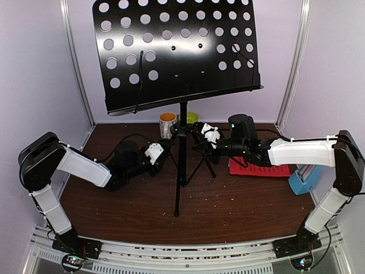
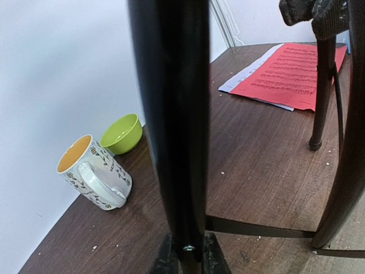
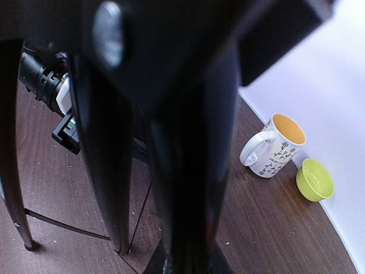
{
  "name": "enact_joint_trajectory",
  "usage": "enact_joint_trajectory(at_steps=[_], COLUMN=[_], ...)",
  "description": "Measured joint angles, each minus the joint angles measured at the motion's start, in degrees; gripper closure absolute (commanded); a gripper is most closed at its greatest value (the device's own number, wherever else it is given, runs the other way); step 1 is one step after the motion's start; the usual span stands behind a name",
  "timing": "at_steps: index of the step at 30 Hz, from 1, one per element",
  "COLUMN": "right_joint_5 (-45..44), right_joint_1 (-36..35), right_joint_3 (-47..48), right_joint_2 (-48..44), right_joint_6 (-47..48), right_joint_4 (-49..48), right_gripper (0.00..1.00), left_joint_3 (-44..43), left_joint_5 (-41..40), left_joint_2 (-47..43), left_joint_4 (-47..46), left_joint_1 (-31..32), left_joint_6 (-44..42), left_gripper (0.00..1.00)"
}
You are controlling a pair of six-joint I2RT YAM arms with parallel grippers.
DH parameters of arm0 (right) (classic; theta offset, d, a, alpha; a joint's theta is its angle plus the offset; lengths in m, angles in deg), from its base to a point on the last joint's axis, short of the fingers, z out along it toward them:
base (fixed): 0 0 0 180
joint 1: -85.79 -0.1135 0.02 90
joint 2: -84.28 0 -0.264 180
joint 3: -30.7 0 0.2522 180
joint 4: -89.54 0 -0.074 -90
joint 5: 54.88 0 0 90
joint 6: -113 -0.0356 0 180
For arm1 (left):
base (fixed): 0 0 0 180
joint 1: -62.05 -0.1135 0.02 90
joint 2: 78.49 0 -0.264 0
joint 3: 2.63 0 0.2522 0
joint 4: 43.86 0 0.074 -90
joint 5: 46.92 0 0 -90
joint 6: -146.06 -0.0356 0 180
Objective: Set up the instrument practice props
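Observation:
The black music stand stands upright mid-table, its perforated desk high above its pole and tripod legs. My left gripper reaches in from the left. In the left wrist view its jaws are shut on a black tube of the stand's lower part. From the right, my right gripper is shut on the stand near the leg hub, and a thick black tube fills its jaws. Red sheet-music pages lie flat under the right arm, with a pale page beneath. The light-blue metronome sits at the right edge.
A white-and-orange mug and a small green bowl stand by the back wall behind the pole. Tripod legs and a thin brace spread over the brown table. White walls close in the back and both sides.

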Motion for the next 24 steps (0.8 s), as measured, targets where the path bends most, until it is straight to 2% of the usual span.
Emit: enact_joint_trajectory(at_steps=[5,13,24], right_joint_5=[1.5,2.0,1.4], right_joint_1=[1.1,2.9,4.5], right_joint_3=[0.0,1.0,6.0], right_joint_2=[-0.1,-0.1,2.4], right_joint_6=[0.0,0.2,3.0], right_joint_4=[0.1,1.1,4.8], right_gripper=[1.0,1.0,1.0], left_joint_3=[-2.0,-7.9,-15.8], left_joint_5=[-0.4,7.3,15.3], left_joint_2=[-1.0,-0.8,3.8], left_joint_4=[4.0,11.9,16.5], left_joint_1=[-0.6,-4.6,-8.9], left_joint_6=[-2.2,-5.5,-11.6], left_gripper=[1.0,1.0,1.0])
